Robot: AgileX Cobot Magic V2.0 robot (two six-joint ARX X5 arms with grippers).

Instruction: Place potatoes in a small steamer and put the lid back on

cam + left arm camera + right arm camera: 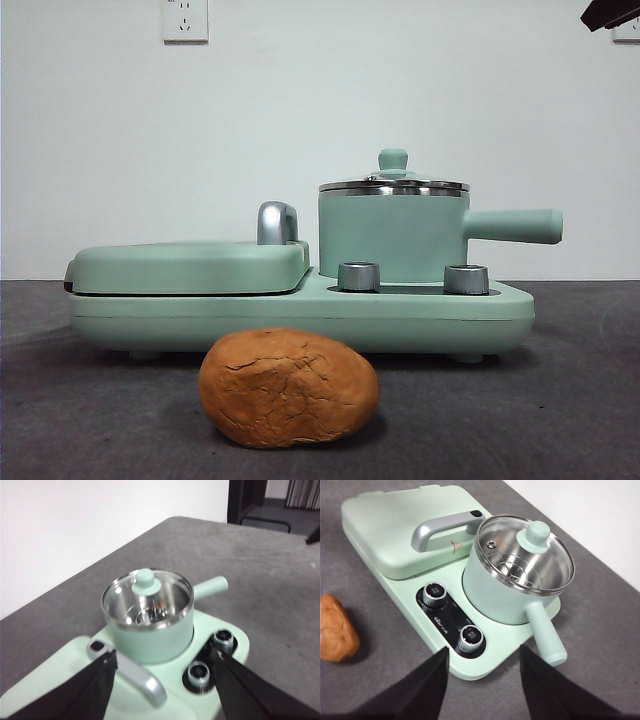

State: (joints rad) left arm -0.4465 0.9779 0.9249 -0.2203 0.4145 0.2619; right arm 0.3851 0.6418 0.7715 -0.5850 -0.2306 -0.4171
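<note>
My left end effector (162, 680) and right end effector (482, 680) are both spread wide and empty, the lid (393, 184) sits on the small steamer (392, 235) at frame centre, and the potato (288, 387) lies on the surface (80, 420) at bottom centre.

The left gripper (162, 680) hovers above the cooker (165, 700) with its two black jaws spread wide, holding nothing. Between the jaws stands the steamer (150, 635), its lid (147, 602) seated on the steel rim, the mint knob (145, 582) upright at the lid's middle. Through the glass the shiny steel inside shows. The steamer's straight handle (211, 587) points away from the pot. Just beside the pot sit two steel dials (210, 655) in a dark panel, and a chrome handle (135, 675) on the other side. The cooker rests on a grey table (260, 570)
</note>
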